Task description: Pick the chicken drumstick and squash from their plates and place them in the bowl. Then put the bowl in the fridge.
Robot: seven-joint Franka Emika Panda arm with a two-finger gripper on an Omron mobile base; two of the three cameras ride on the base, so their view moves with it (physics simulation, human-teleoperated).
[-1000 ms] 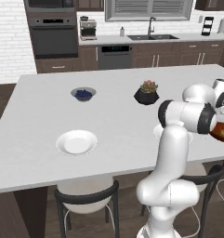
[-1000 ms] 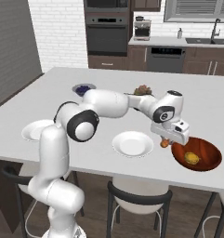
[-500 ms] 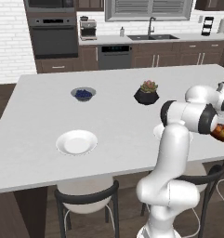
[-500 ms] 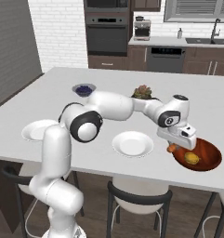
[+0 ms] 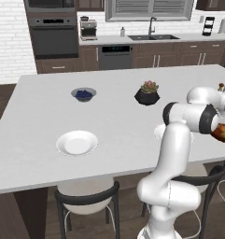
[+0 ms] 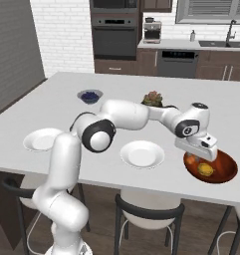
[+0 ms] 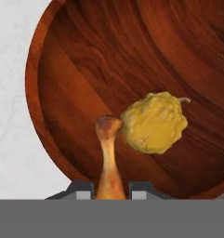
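Note:
My gripper (image 7: pixel 111 191) is shut on the chicken drumstick (image 7: pixel 109 162), whose knobbed end points into the dark red-brown bowl (image 7: pixel 85 69). The yellow squash (image 7: pixel 153 122) lies inside the bowl, touching or nearly touching the drumstick's tip. In the right base view the gripper (image 6: pixel 197 153) hangs over the left part of the bowl (image 6: pixel 223 167) with the squash (image 6: pixel 206 170) beside it. One white plate (image 6: pixel 142 154) sits bare just left of the bowl, and the other plate (image 6: pixel 42 140) lies at the counter's left. The fridge is out of view.
A small grey bowl with blue contents (image 5: pixel 83 94) and a black pot with a succulent (image 5: pixel 147 93) stand farther back on the counter. Chairs (image 6: pixel 147 214) line the near counter edge. The red-brown bowl sits close to that edge.
The gripper has carried the drumstick rightward from beside the bowl's left rim to over the bowl's inside. The squash and bowl have stayed put.

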